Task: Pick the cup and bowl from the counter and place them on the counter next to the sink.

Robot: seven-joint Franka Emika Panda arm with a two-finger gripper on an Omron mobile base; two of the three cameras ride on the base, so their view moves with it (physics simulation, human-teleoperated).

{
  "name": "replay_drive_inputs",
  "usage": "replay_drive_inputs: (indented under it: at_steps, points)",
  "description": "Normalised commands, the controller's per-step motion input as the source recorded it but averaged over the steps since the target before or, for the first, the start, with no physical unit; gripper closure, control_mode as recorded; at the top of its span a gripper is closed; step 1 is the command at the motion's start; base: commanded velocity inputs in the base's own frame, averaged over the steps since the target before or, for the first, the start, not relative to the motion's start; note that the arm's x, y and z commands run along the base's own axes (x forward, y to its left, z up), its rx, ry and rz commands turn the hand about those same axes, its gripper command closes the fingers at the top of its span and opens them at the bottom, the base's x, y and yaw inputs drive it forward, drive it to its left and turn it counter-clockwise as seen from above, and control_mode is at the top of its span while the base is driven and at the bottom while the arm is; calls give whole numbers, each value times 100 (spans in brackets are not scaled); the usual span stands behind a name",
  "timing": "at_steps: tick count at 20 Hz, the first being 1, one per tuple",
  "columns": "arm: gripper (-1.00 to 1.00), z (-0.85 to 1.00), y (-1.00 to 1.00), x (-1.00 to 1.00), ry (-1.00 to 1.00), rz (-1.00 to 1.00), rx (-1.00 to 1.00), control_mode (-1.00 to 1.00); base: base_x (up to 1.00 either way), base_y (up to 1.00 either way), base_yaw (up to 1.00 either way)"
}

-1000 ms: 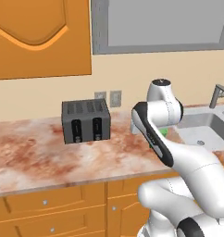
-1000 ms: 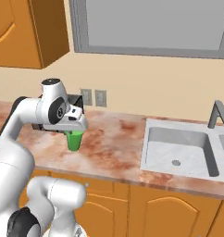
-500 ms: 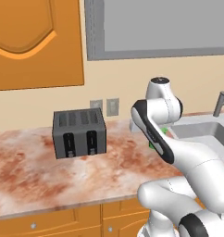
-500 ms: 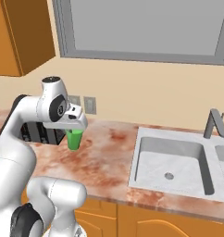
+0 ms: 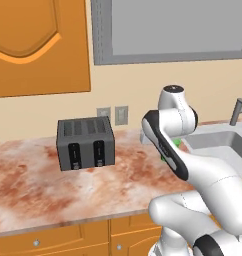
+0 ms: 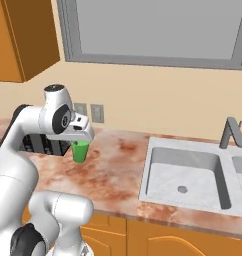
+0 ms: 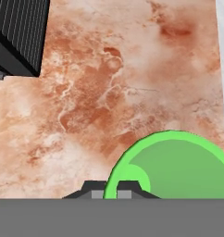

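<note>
My gripper (image 6: 79,144) is shut on the rim of a green cup (image 6: 80,152), which hangs upright a little above the pink-and-rust marbled counter (image 6: 118,172). In the hand view the cup (image 7: 178,169) sits at the lower right, with its rim between the two dark fingertips (image 7: 94,189). A sliver of the cup (image 5: 177,143) shows behind the arm in the left base view. The steel sink (image 6: 183,172) with its upright tap (image 6: 232,132) lies to the right of the cup, well apart from it. The bowl is out of view.
A black four-slot toaster (image 5: 85,144) stands on the counter to the left of the cup, near the wall; its corner (image 7: 16,32) shows in the hand view. Wall outlets (image 6: 97,113) sit behind it. Orange cabinets (image 5: 38,45) hang above.
The whole picture has shifted, so the base and its cameras have moved, and the counter looks nearer. The gripper still holds the green cup above the counter in the same way.
</note>
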Motion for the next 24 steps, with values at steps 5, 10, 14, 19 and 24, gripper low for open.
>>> replay_drive_inputs:
  at_steps: [5,10,14,19,24]
  points:
    - [100,-1,0,0,0,0,1,-100,0,0,0]
    - [100,-8,-12,0,0,0,2,-100,0,0,0]
    - [100,-4,-56,7,0,0,3,-100,0,0,0]
    - [100,-17,-63,18,1,-6,0,-100,0,0,0]
    - [100,-16,-48,13,10,-10,-5,-100,0,0,0]
